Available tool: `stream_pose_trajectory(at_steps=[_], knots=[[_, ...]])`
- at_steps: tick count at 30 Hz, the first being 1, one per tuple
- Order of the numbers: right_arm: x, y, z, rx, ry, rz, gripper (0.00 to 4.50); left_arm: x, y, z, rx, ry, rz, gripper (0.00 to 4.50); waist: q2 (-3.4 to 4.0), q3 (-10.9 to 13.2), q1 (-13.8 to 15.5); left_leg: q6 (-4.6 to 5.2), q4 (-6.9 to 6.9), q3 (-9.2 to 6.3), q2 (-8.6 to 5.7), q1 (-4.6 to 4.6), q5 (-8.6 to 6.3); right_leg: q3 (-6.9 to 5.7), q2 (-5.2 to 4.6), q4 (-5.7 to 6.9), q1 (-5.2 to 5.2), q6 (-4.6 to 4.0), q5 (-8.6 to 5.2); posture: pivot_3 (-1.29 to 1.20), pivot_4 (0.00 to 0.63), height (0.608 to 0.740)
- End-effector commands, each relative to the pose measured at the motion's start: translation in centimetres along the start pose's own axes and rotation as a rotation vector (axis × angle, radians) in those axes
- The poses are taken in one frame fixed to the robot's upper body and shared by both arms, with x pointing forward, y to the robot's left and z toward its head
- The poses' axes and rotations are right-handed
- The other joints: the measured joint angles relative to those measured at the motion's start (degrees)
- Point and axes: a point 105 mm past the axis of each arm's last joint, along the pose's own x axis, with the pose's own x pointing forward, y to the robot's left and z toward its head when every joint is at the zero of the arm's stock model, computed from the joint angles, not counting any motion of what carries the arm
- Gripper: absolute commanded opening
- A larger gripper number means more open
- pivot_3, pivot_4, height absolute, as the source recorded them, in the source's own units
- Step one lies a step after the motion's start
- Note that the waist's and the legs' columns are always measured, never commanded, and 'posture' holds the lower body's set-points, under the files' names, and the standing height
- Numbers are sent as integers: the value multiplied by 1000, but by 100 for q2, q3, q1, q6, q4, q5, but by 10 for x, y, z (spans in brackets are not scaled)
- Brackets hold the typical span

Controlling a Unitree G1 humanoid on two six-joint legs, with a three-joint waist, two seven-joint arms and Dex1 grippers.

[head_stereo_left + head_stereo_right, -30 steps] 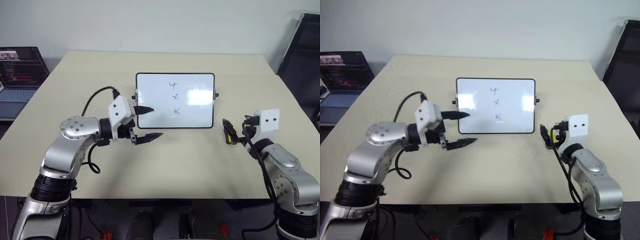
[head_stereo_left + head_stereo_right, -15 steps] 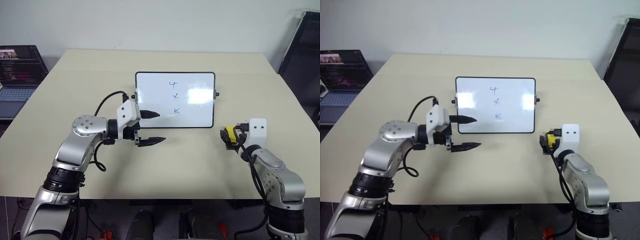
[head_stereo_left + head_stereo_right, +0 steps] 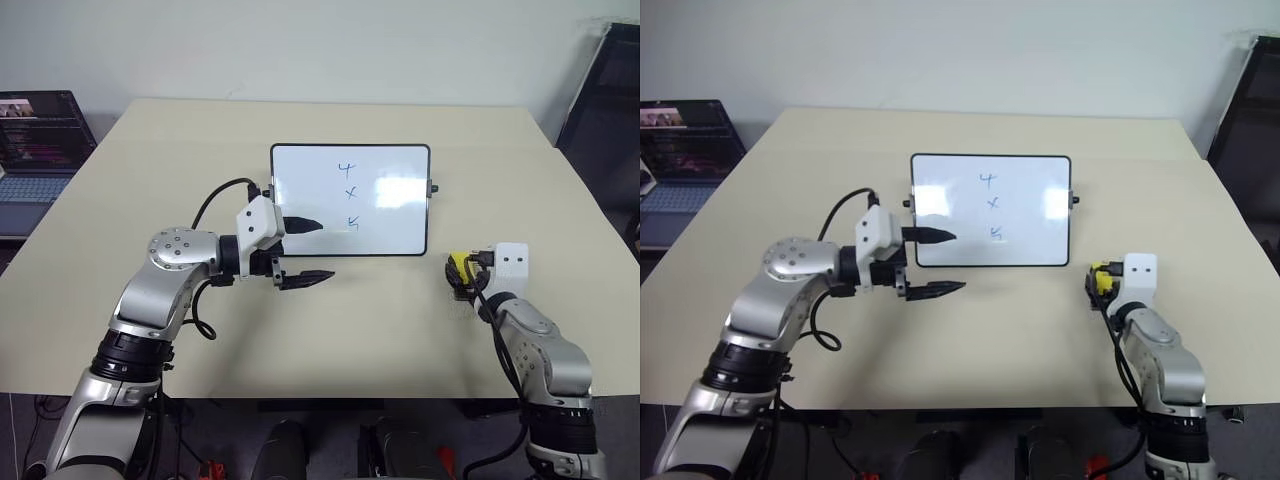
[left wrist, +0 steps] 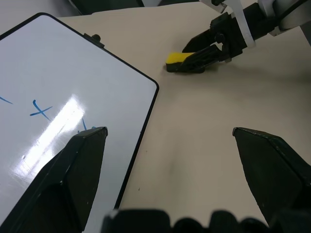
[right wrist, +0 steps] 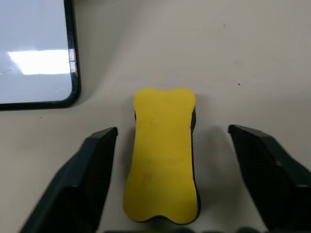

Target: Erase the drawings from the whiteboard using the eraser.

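The right hand (image 5: 165,160), fingers parted, straddles the small yellow black-bottomed eraser (image 5: 162,155) on the beige desk (image 3: 380,320) without gripping it; the left hand (image 3: 305,250) hangs released.

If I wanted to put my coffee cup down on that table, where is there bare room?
Plenty. The table is bare behind the whiteboard, along its far edge, and across the near strip between the two arms. It is crowded at the board's left lower corner, where the left gripper hovers, and to the board's right, where the right gripper straddles the yellow eraser.
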Motion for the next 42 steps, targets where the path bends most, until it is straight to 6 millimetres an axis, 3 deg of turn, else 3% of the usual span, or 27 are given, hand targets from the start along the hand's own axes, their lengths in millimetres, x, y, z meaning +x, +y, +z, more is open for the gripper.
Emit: stream_pose_trajectory(at_steps=[1, 5, 10, 16, 20, 24, 30, 37, 42], knots=[[-1, -1, 13, -6, -59, -11, 2500, -4, 4, 10, 48, -17, 25, 4500, 0, 0, -1, 0, 0, 0, 0, 0, 0, 0, 0, 0, 0, 0, 0, 0, 150, 740], [-2, -1, 12, -13, -49, -6, 1130, -6, 7, 4, 40, -8, 59, 4500, 0, 0, 0, 0, 0, -1, 0, 0, 0, -1, 0, 1, 0, -5, 3, 0, 150, 740], [-8, 3, 21, -56, -81, 35, 1106, -9, 16, 1, 35, 2, 160, 4500, 0, 0, 5, 0, 2, -1, 0, 0, 0, -1, 0, 1, 1, -20, 12, 0, 150, 740], [-34, 40, 72, -206, -272, 267, 1105, -26, 40, 1, 3, 65, 389, 4500, 1, 1, -7, 0, 4, -5, 2, -1, 0, -3, 0, 2, 0, -15, 9, 0, 150, 740], [-36, 70, 98, -395, -352, 388, 1105, -37, 61, -4, -17, 152, 545, 4500, 1, 1, -12, 0, 12, -8, 1, 0, 0, -7, 0, 5, 3, 7, 0, 0, 150, 740], [-19, 106, 121, -525, -405, 464, 1105, -40, 71, -6, -18, 209, 603, 4500, 0, 0, -30, 1, 17, -7, 1, 1, 1, -17, 7, 7, 3, 14, 5, 0, 150, 740], [17, 150, 148, -540, -396, 536, 1105, -40, 79, -7, -5, 257, 638, 4500, 0, 0, -23, 0, 15, -4, -1, -2, 1, -20, -1, 7, -1, -14, 21, 0, 150, 740], [49, 174, 165, -629, -388, 545, 1105, -33, 86, 2, 6, 246, 650, 4500, 1, 1, 10, 0, 16, -23, -5, -26, 1, -31, -11, 4, -13, -16, 22, 0, 150, 740], [62, 185, 171, -721, -404, 533, 1105, -28, 81, 4, 4, 235, 626, 4500, 1, 1, 4, -1, 15, -21, -5, -32, 1, -36, -13, 5, -23, -17, 23, 0, 150, 740]])
